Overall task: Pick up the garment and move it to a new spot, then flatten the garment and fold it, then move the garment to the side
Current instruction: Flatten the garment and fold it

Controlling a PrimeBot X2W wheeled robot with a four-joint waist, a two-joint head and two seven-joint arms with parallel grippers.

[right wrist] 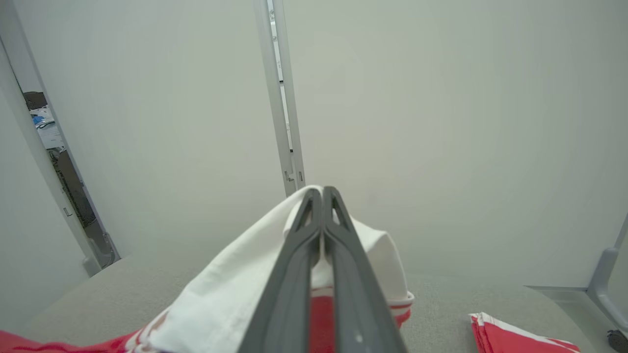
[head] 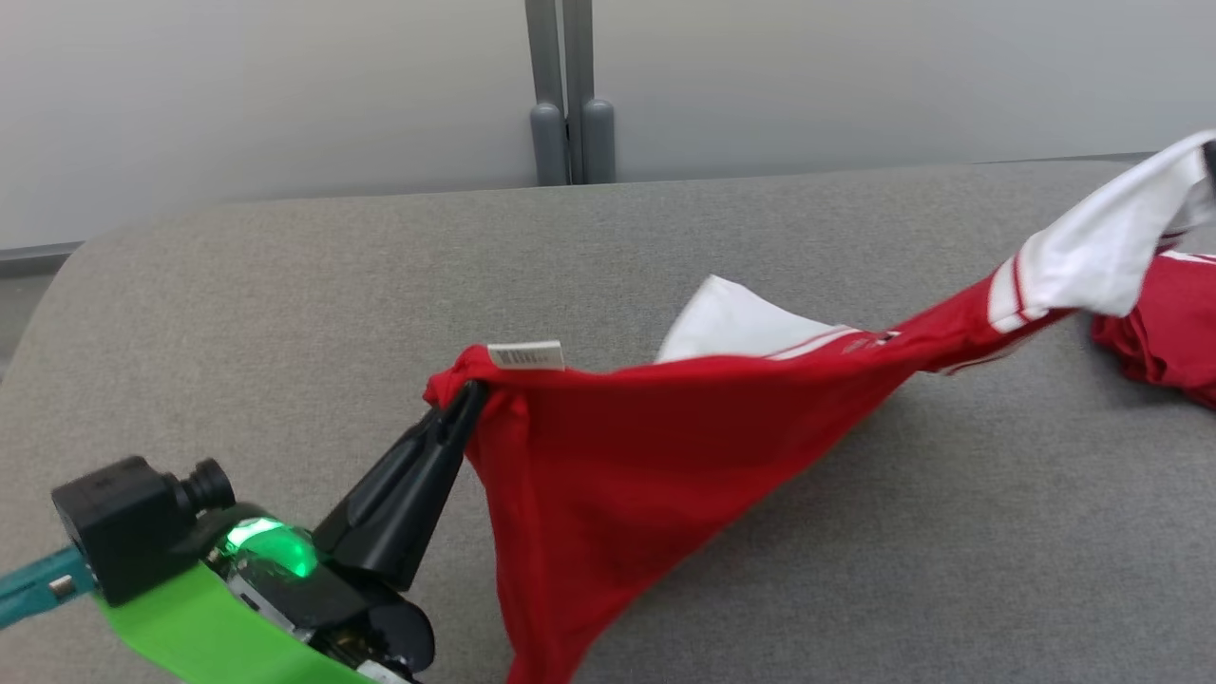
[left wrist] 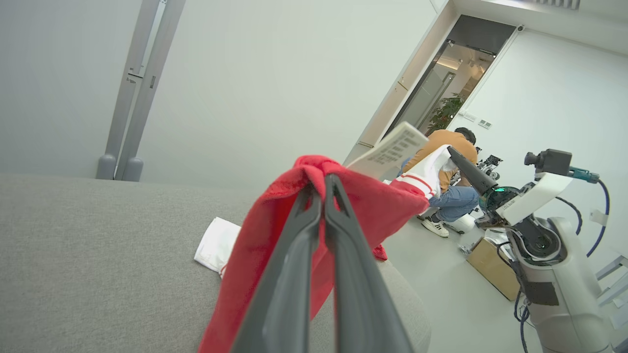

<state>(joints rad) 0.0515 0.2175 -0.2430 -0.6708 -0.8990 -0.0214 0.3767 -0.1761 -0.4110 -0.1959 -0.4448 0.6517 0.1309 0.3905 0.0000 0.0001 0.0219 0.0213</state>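
Observation:
The garment [head: 617, 446] is a red shirt with white sleeves, stretched in the air above the grey padded table [head: 285, 304]. My left gripper [head: 470, 394] is shut on its red hem edge beside a white label [head: 525, 355]. In the left wrist view the closed fingers [left wrist: 319, 179] pinch the red cloth [left wrist: 373, 206]. At the far right, my right gripper [head: 1208, 157] is shut on a white sleeve [head: 1102, 247]; the right wrist view shows its tips [right wrist: 321, 191] clamped on that white cloth [right wrist: 235, 289]. The other white sleeve [head: 731, 323] lies on the table.
A second red cloth [head: 1168, 332] lies bunched at the table's right edge. A grey post [head: 568, 95] stands behind the far edge against the wall. In the left wrist view a person [left wrist: 451, 186] sits on the floor beyond the table, near a cardboard box [left wrist: 490, 264].

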